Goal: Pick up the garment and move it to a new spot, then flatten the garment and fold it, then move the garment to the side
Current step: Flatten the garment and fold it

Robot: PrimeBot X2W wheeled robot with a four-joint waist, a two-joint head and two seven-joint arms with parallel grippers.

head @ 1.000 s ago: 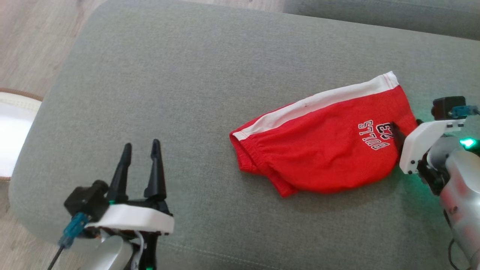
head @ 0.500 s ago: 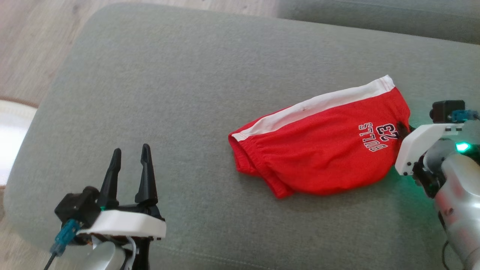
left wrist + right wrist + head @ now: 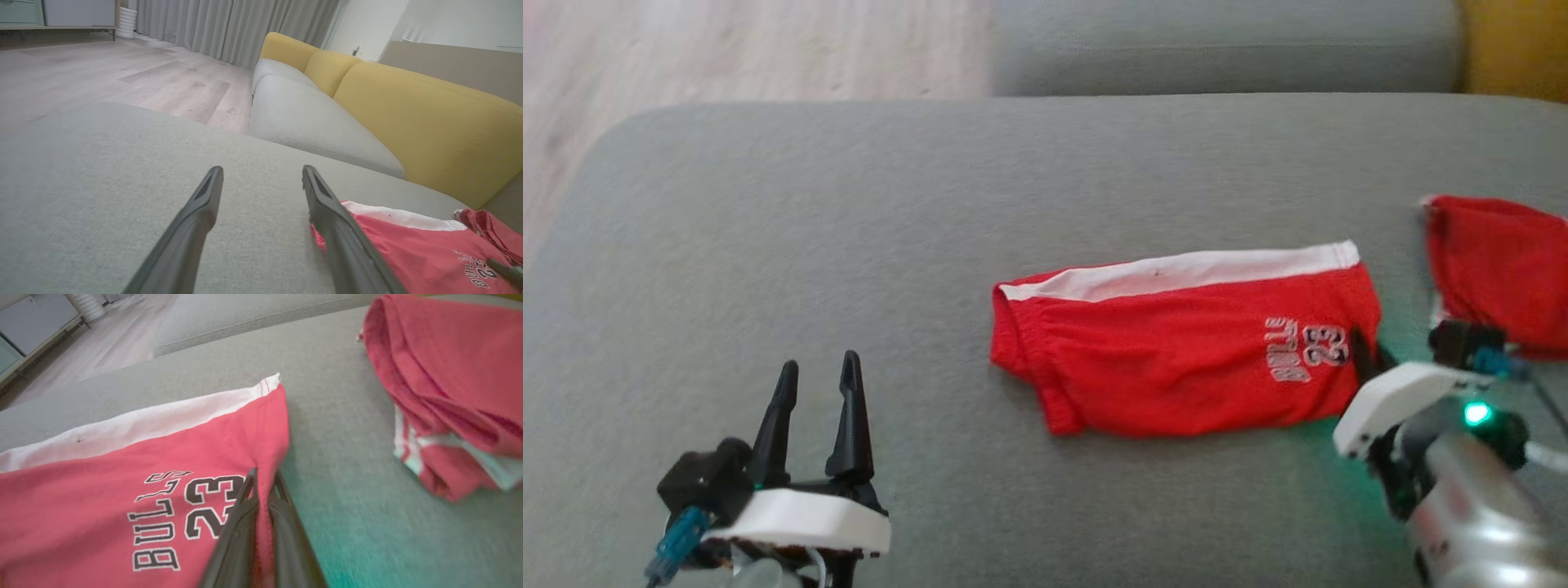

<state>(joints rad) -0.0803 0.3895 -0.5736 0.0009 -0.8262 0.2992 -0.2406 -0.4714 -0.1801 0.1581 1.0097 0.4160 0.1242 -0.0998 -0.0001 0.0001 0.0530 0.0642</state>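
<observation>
**Right fingers pinched on the hem of the red shorts**

The red knit shorts with a white side band and "BULLS 23" print [image 3: 1176, 359] lie fairly flat on the grey fabric seat cushion [image 3: 849, 229]. Their printed hem end is caught in the right gripper [image 3: 261, 475], just beside the "23".

The bite looks shallow and close to the edge, so a lift could let the cloth slide out. It may also have taken only the top layer, which would leave the shorts hanging open and bunched. A crumpled second red garment with pale trim [image 3: 449, 396] lies near the outer side of these fingers, and a swing that way could drag it along.

The right fingers are closed to a sliver, with a ridge of red cloth between them. The left gripper [image 3: 818, 363] has its fingers spread wide, holding nothing, over bare cushion short of the waistband end.
</observation>
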